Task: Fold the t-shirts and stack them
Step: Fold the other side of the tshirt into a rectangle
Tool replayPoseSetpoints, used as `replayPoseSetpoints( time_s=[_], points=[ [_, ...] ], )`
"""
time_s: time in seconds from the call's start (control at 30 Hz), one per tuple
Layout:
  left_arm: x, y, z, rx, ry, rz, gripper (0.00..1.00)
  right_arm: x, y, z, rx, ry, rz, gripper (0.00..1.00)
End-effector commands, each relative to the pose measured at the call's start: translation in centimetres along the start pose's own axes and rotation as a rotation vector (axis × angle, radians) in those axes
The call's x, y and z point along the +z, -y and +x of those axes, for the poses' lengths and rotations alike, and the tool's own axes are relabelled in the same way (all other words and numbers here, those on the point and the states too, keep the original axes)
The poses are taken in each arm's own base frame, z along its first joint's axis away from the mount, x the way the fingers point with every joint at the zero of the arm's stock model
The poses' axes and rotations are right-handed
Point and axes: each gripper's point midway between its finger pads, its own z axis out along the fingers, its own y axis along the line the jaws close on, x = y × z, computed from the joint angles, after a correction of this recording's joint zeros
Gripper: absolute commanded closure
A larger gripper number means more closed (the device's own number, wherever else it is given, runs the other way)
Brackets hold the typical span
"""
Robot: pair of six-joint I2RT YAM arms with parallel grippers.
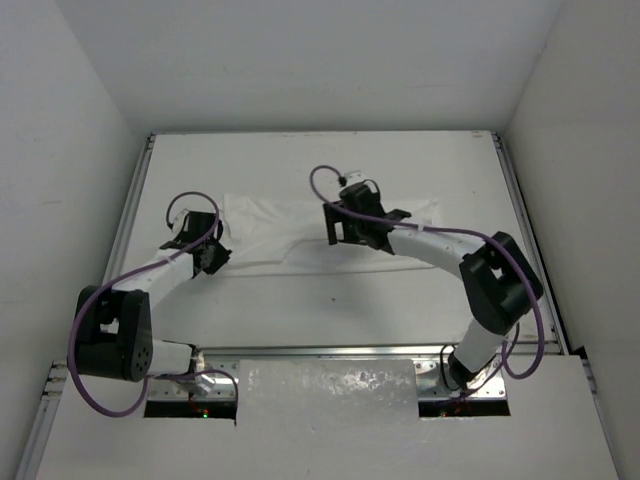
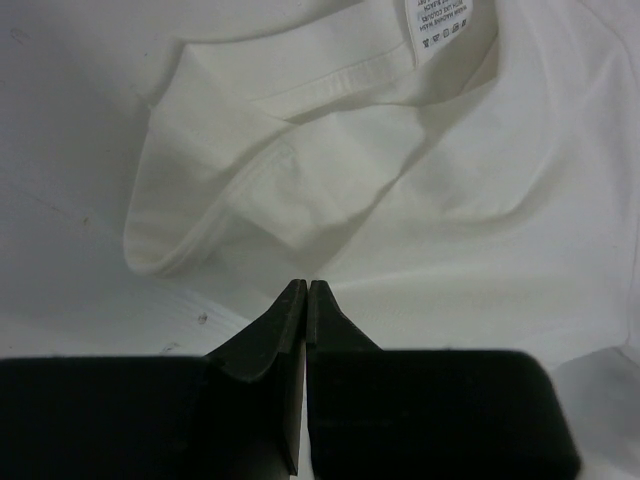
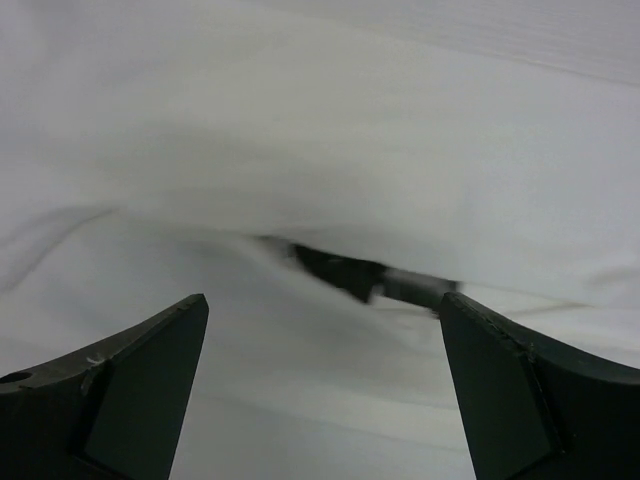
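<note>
The white t-shirt (image 1: 270, 235) lies bunched in a wide band across the middle of the white table (image 1: 320, 160). My left gripper (image 1: 212, 256) is at the shirt's left end. In the left wrist view it (image 2: 305, 287) is shut, with no cloth visible between its fingertips, which sit at the near edge of the shirt (image 2: 420, 200). A folded hem and the neck label (image 2: 440, 25) lie ahead of it. My right gripper (image 1: 338, 234) is over the shirt's middle. In the right wrist view it (image 3: 322, 302) is open and empty just above the cloth (image 3: 320, 130), with the small black mark (image 3: 350, 272) between its fingers.
White walls close in the table on the left, back and right. Metal rails (image 1: 130, 215) run along the table's sides. A crinkled silver sheet (image 1: 330, 390) lies between the arm bases at the near edge. Purple cables (image 1: 330, 180) loop above both wrists.
</note>
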Motion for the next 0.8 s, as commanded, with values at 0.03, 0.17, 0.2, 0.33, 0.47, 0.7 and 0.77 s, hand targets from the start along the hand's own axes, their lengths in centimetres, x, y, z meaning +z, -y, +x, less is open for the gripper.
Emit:
replayPoseSetpoints(
  time_s=[0.03,0.17,0.2,0.33,0.47,0.7,0.77],
  points=[
    [0.0,0.1,-1.3,-0.016,0.054,-0.007,1.0,1.5,-7.9,0.0,-0.144,0.034,-0.209,0.09],
    [0.1,-0.3,-1.4,-0.028,0.064,-0.025,1.0,3.1,-14.6,1.8,-0.274,-0.008,-0.378,0.22],
    [0.0,-0.2,-1.5,-0.027,0.066,-0.023,1.0,3.6,-16.4,1.6,-0.31,0.016,-0.416,0.23],
    [-0.2,0.0,-1.5,-0.028,0.07,-0.002,1.0,4.6,-18.6,2.5,-0.364,-0.004,-0.456,0.26],
    [-0.3,0.1,-1.6,-0.031,0.074,0.002,1.0,4.2,-19.5,3.0,-0.362,0.001,-0.486,0.28],
    [-0.2,0.2,-1.4,-0.03,0.068,0.015,1.0,3.9,-21.1,3.5,-0.356,0.005,-0.532,0.32],
    [-0.3,0.2,-1.5,-0.032,0.073,0.009,1.0,3.9,-21.5,3.6,-0.355,0.009,-0.532,0.32]
  ],
)
